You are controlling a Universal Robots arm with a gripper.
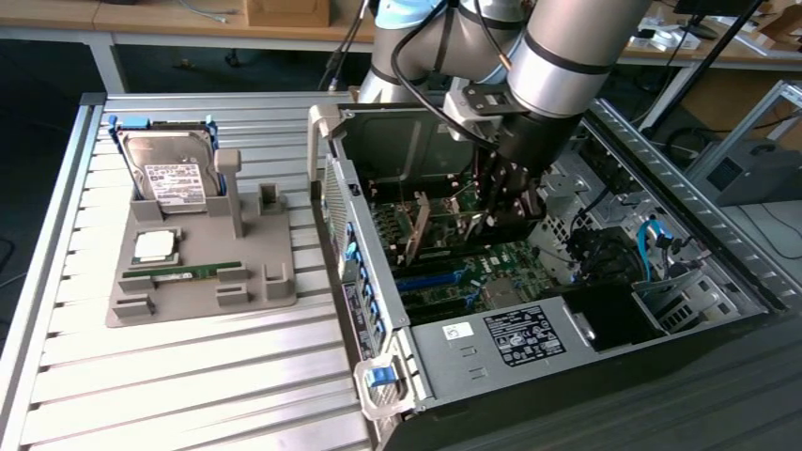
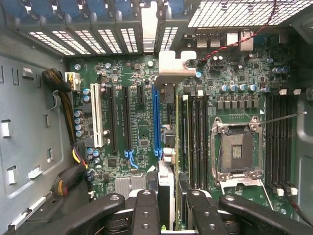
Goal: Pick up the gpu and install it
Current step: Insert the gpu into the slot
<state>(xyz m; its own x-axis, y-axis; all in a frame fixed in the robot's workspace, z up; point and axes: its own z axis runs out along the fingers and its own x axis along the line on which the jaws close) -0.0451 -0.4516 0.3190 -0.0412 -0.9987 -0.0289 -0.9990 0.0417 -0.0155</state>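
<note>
- Exterior view: the robot arm reaches down into an open computer case that lies on its side on the slatted metal tabletop.
- The hand is inside the case, above the green motherboard; its dark fingers point down.
- The gpu stands on edge in the case, at the exterior view's left of the hand, above the expansion slots.
- In the wrist view the gpu is seen edge-on as a thin card running away from the hand, with its silver bracket at the far end near the case's rear vents.
- The hand's black fingers sit partly closed on either side of the card's near end, gripping it.
- The card lies just beside the blue slot and next to the black memory slots; whether it is seated in a slot I cannot tell.
- The empty processor socket with its metal frame is on the board, apart from the card.
- On the tabletop, at the exterior view's left of the case, a grey holder carries a silver hard drive, a processor chip and a narrow green memory stick.
</note>
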